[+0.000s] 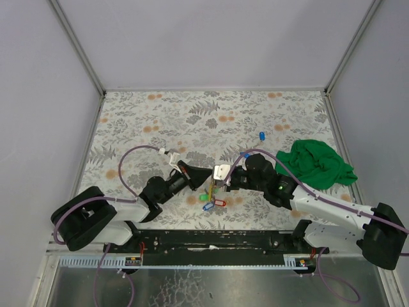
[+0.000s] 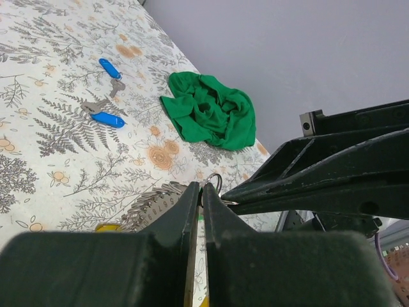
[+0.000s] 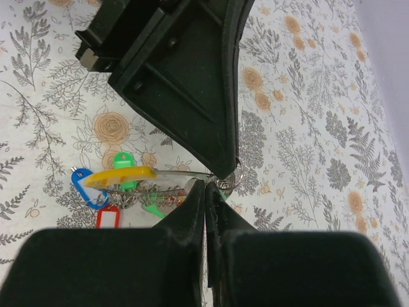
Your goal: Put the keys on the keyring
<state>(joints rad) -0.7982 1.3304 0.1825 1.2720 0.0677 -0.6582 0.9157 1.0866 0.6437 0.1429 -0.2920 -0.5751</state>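
Note:
Both grippers meet tip to tip well above the table. My left gripper (image 2: 201, 187) (image 1: 208, 180) is shut, and a small silver ring (image 2: 215, 178) sticks out of its tips. My right gripper (image 3: 206, 185) (image 1: 226, 181) is shut on the thin wire of the keyring (image 3: 182, 172). The keyring is seen nearly edge-on and carries several small rings. Keys hang from it with yellow (image 3: 120, 176), green (image 3: 125, 160), blue (image 3: 80, 183) and red (image 3: 107, 218) tags. The bunch (image 1: 211, 197) lies below the tips. Whether the small ring is threaded on the keyring is hidden.
Two loose blue-tagged keys (image 2: 109, 67) (image 2: 107, 119) lie farther out on the floral tablecloth, one of them (image 1: 262, 135) towards the back. A crumpled green cloth (image 1: 316, 163) (image 2: 212, 115) sits at the right.

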